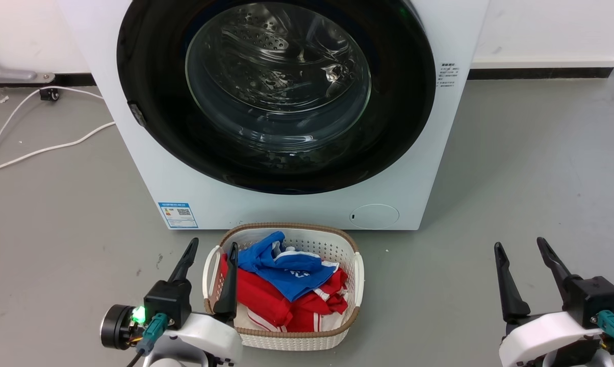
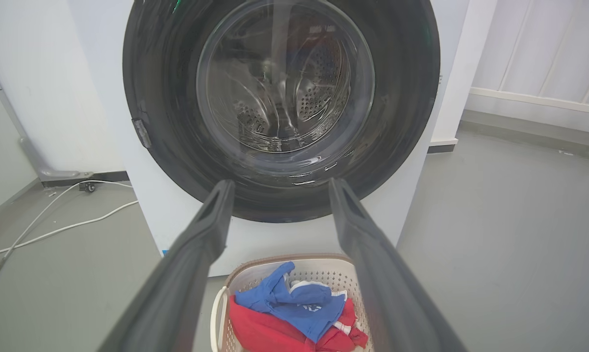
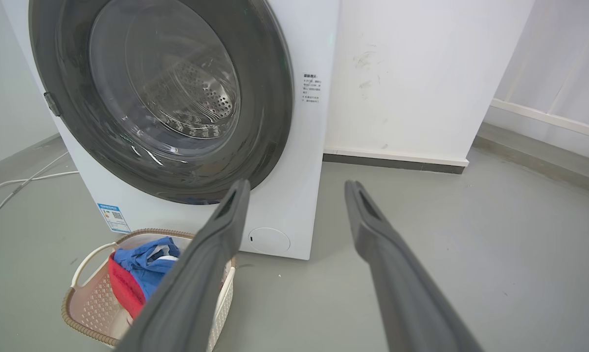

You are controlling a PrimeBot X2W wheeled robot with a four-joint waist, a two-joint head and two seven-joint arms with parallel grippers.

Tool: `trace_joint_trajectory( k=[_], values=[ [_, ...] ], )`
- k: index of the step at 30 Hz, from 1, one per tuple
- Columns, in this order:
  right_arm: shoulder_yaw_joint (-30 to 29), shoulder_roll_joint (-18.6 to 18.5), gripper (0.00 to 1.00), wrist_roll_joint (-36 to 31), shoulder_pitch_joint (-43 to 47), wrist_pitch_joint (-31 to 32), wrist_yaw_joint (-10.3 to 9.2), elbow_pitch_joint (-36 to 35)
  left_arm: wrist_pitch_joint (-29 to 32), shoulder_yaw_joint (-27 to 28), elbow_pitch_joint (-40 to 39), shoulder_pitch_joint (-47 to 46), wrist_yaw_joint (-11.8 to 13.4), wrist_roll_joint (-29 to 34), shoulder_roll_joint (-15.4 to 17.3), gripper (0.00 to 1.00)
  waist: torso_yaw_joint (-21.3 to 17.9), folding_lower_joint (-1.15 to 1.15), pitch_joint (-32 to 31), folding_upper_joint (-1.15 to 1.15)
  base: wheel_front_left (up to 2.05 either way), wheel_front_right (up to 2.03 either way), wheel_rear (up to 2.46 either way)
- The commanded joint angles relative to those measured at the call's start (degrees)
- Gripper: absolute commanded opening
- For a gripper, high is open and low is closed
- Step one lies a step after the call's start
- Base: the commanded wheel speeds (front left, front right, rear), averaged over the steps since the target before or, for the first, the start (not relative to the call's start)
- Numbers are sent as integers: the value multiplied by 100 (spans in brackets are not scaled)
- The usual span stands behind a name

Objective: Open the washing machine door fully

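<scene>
The white washing machine [image 1: 149, 168] [image 2: 177, 215] [image 3: 304, 146] stands straight ahead on the floor. Its washing machine door [image 1: 149, 86] [image 2: 162, 98] [image 3: 265, 98], round, glossy black with a bulging glass window, lies flat against the front, shut. A small latch tab [image 1: 136, 114] sits on the door's left rim. My left gripper [image 1: 212, 245] [image 2: 279, 186] is open, low at the left, beside the basket. My right gripper [image 1: 521, 244] [image 3: 297, 186] is open at the lower right over bare floor. Both are well short of the door and hold nothing.
A white laundry basket [image 1: 348, 244] [image 2: 319, 266] [image 3: 86, 298] with red and blue clothes stands on the floor just before the machine. White cables [image 1: 42, 148] trail over the floor at the left. A white wall with a dark skirting [image 1: 541, 71] runs behind at the right.
</scene>
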Motion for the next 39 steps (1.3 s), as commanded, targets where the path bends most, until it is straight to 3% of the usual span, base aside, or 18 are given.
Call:
trace_joint_trajectory(
  k=[1,24,26,27,33,39],
  values=[
    [-10,20,100,-124,33,-33,12,-35,-45,8,2,-85,-7,124,-9,100,6,0,2,0,0,0,0],
    [-130,22,100,263,-1,-40,6,86,-65,203,146,-109,-150,29,-179,100,62,0,-25,0,0,0,0],
    [-138,22,10,324,-19,-27,6,115,-65,213,151,-111,-159,28,-186,100,61,0,-25,0,0,0,0],
    [-138,22,0,388,-26,-18,7,143,-65,215,147,-117,-163,27,-190,100,62,0,-25,0,0,0,0],
    [-273,18,0,1279,-84,12,7,476,-65,236,144,-124,-191,25,-207,100,79,0,-31,0,0,0,0],
    [-296,17,0,3842,-227,235,7,923,-65,203,116,-161,-225,20,-231,100,137,0,-5,0,0,0,0]
  ],
)
